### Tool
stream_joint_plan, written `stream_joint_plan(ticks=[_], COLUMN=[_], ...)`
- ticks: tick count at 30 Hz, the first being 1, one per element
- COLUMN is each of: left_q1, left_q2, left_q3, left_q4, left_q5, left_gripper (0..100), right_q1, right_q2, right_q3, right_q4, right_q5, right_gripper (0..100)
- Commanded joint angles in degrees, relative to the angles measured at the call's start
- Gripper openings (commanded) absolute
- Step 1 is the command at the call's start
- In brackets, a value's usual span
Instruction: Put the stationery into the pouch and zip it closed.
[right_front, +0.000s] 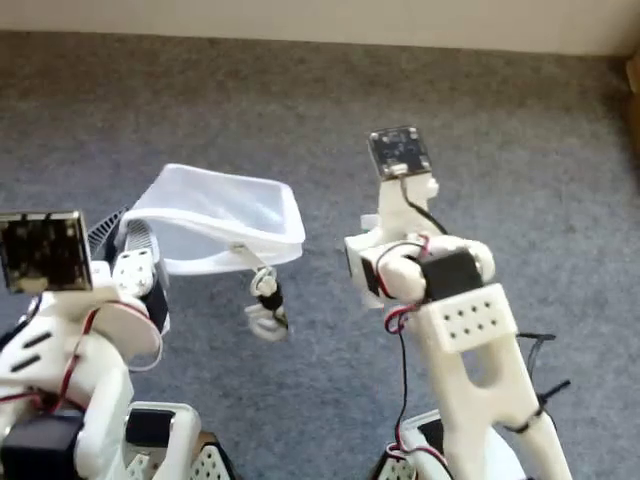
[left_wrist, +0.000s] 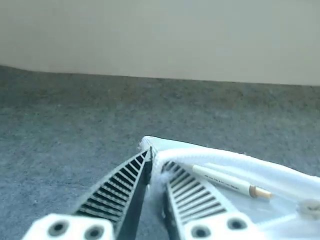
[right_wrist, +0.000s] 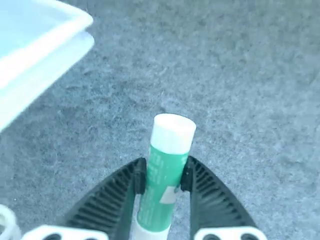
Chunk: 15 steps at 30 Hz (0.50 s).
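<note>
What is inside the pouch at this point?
A white pen lies inside the pouch. The rest of its interior is hidden by its rim. The glue stick is outside, in the right gripper.

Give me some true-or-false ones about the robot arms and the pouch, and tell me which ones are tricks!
1. The right gripper has its jaws shut on a green glue stick with a white cap. True.
2. The pouch is zipped closed. False: its mouth gapes open.
3. The left gripper has its jaws clamped on the pouch's edge. True.
4. Nothing is inside the pouch. False: a white pen lies inside it.
</note>
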Motion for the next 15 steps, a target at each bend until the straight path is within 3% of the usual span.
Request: stream_joint_plan(ticks=[1, 15], left_q1=[2.51, 3.21], left_q2=[8.31, 31.25], left_q3=[-8.40, -25.98], left_q4=[1.76, 13.98], left_q5=[0.26, 0.35], left_gripper=[1, 1], right_q1=[2.15, 2.24], right_q2=[-7.78, -25.63], right_q3=[-0.13, 0.31], right_q4=[-0.40, -11.30], right_q5=[0.62, 0.53], right_gripper=[7.3, 7.3])
